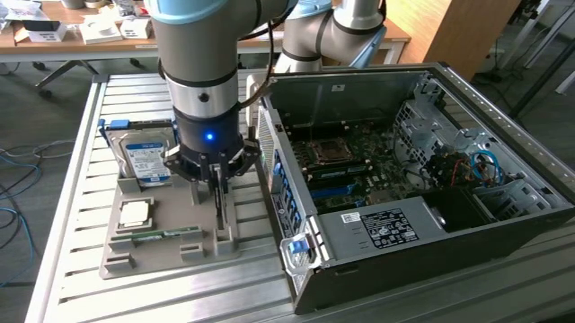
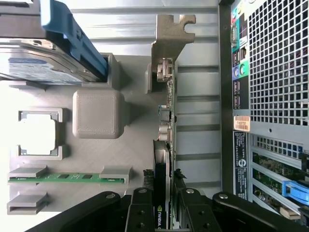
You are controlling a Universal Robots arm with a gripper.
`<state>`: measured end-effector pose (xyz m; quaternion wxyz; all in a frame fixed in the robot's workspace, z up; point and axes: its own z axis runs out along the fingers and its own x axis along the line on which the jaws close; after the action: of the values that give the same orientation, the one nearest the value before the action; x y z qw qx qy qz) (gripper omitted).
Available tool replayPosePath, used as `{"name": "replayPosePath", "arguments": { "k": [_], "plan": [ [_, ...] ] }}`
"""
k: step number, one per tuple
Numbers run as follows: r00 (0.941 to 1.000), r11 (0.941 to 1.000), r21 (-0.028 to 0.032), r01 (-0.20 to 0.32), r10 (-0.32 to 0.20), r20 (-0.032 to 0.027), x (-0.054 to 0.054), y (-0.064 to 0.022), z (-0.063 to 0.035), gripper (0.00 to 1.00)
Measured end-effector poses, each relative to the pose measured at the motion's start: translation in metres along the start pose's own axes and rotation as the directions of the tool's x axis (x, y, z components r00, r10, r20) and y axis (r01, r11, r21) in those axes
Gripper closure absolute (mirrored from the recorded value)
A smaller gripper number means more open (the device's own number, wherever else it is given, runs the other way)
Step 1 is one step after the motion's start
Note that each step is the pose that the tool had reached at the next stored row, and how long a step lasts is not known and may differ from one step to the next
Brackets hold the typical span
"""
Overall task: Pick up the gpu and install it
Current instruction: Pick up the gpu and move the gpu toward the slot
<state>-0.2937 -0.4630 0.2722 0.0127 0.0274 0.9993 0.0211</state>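
The gpu [image 1: 221,212] [image 2: 164,145] stood on edge in a slot of a grey holder tray [image 1: 134,259] [image 2: 96,159], at the side of the tray nearest the computer case [image 1: 386,269] [image 2: 270,58], and in the wrist view we saw its silver bracket [image 2: 169,43] at the end farthest from the tool. The tool [image 1: 218,185] [image 2: 165,212] sat narrowed over the card's upper edge, one finger on each face, and as far as we could judge it was gripping the card while the card rested in its slot. On the same tray lay a green memory stick [image 1: 166,234] [image 2: 63,177] in its clips, a square processor chip [image 1: 134,214] [image 2: 38,137] in a frame, and a hard drive [image 1: 148,158] [image 2: 38,67] with a blue and white label leaning upright at the far end. The tray lay on a slatted metal surface [image 1: 72,202] [image 2: 198,111]. Just beside it, on the exterior view's right, the case lay on its side with the panel off, its motherboard [image 1: 351,161] exposed. The arm [image 1: 202,74] came down from above, a blue light glowing at its wrist.
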Motion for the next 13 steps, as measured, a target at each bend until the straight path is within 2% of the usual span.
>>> {"name": "replayPosePath", "arguments": {
  "k": [4,13],
  "plan": [
    [1.0,1.0,-0.0001,0.005,-0.005,-0.0002,0.0,0.0005,-0.0112,0.74],
    [1.0,1.0,-0.0002,0.006,-0.006,-0.0002,-0.001,0.002,-0.0459,0.74]
  ]
}}
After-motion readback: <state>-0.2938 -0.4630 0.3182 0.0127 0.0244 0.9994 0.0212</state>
